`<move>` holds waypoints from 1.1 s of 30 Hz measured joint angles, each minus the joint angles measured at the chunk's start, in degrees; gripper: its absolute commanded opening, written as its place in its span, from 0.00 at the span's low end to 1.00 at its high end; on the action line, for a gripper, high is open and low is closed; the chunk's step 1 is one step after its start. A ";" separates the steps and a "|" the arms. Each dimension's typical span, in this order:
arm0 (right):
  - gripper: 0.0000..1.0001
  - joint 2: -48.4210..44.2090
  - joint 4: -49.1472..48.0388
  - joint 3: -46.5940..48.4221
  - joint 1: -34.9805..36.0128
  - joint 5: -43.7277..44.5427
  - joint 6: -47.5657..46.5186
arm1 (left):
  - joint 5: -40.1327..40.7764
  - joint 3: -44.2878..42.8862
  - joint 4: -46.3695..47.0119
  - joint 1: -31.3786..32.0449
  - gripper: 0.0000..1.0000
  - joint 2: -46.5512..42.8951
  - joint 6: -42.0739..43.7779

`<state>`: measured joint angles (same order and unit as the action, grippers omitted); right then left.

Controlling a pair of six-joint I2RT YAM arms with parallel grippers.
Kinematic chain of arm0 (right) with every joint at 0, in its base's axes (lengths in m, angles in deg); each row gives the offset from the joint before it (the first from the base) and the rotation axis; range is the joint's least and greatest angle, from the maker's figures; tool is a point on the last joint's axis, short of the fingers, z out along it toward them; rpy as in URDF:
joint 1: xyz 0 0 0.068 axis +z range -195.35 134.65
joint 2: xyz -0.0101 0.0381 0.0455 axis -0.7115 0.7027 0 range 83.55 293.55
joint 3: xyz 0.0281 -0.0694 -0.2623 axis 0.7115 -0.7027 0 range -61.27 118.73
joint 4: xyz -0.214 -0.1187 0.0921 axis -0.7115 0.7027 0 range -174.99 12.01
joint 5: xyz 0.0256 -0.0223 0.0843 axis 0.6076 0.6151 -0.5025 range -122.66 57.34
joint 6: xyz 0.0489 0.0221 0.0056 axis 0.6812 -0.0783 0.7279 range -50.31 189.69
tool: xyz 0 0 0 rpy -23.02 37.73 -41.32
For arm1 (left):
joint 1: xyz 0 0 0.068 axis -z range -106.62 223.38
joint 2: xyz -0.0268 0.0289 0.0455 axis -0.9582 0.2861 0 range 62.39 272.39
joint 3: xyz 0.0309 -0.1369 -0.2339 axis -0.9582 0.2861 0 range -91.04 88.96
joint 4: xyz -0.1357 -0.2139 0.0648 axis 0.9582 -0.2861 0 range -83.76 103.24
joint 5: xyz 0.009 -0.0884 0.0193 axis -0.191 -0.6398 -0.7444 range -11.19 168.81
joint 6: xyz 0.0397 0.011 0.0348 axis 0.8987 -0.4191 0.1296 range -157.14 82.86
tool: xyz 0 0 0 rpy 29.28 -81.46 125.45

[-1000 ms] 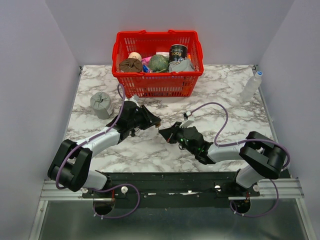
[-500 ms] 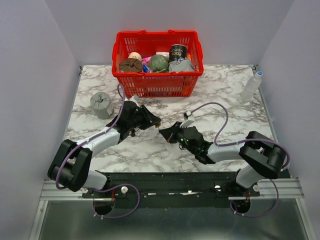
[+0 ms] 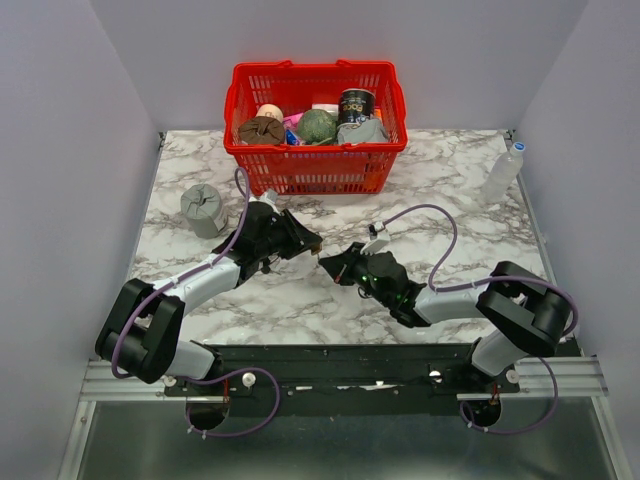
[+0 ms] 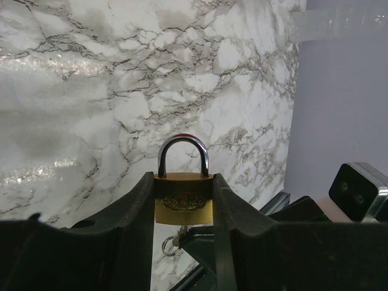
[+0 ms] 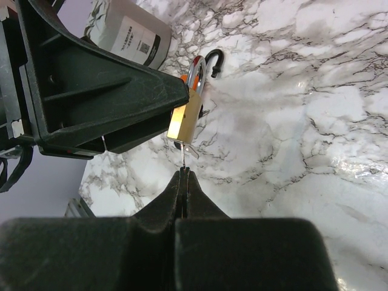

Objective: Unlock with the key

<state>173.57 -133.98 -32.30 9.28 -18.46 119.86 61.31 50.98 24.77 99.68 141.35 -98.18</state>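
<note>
Brass padlock (image 4: 182,203) in left fingers (image 4: 140,212), key (image 5: 183,159) meeting its underside

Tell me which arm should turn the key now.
Right. The right fingers are pinched on the key, whose thin blade meets the bottom of the brass padlock. The left fingers clamp the padlock body, shackle closed, so that arm is better used steadying it.
</note>
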 measured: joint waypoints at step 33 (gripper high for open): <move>0.01 2.27 -0.76 2.69 -2.38 -2.93 -0.04 | 0.57 0.61 4.02 -0.74 0.00 0.00 -0.61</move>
<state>175.84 -134.74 -29.61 6.90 -21.39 119.82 61.88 51.60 28.79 98.94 141.35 -98.79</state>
